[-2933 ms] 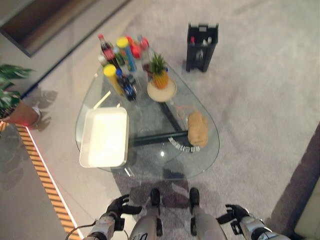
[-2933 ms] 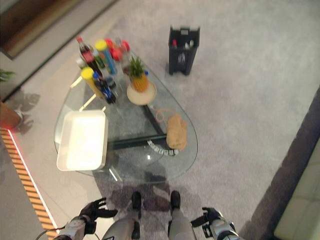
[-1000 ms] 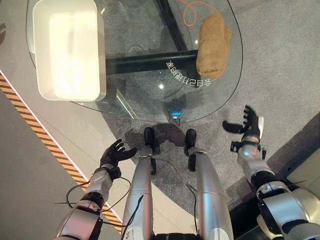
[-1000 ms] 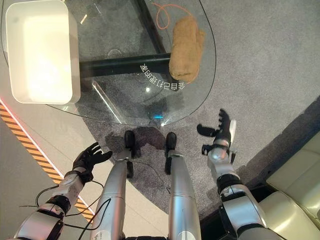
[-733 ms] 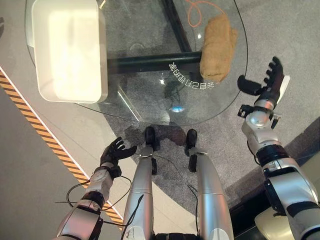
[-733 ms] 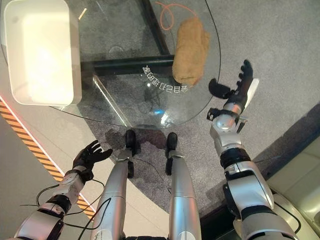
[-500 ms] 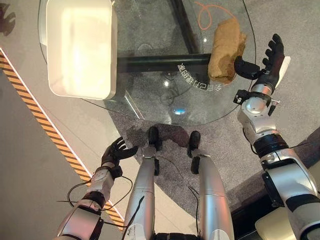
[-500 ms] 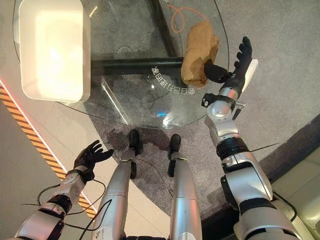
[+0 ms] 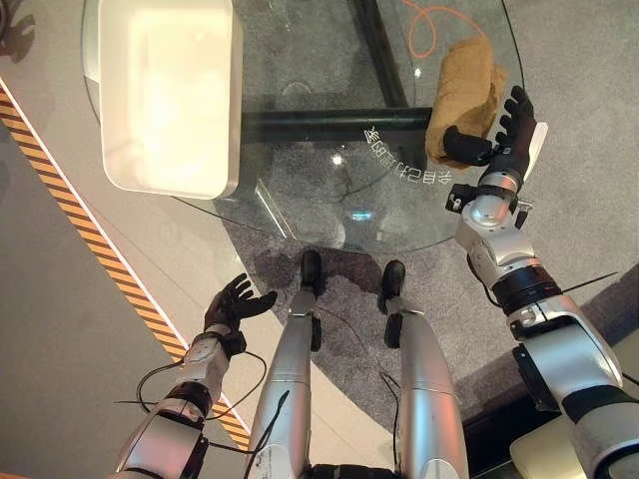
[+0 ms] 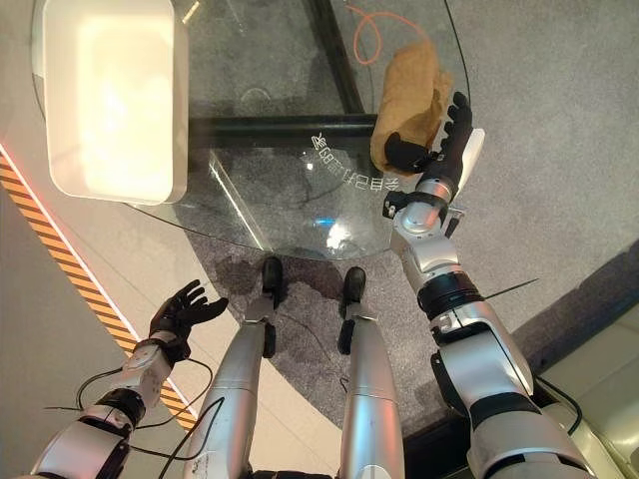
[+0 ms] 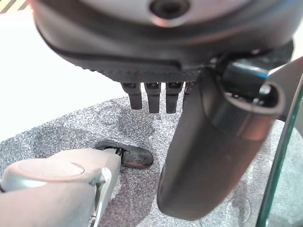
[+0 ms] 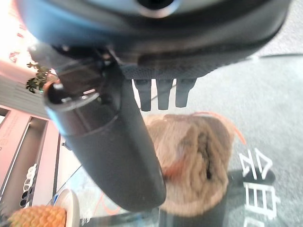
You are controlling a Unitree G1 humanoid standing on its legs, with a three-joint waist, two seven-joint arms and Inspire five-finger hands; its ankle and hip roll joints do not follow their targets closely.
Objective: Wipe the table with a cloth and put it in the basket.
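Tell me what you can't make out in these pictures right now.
- Whether the right hand touches the brown cloth: the eye views look down on it and the thumb blocks the right wrist view.
- The white basket: its far end is cut off by the picture's edge.

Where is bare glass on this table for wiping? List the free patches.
The widest bare stretch of the glass table lies between the white basket on the left and the tan cloth on the right, down to the near rim. The right edge is crowded: the open right hand reaches the cloth there, beside an orange cord.
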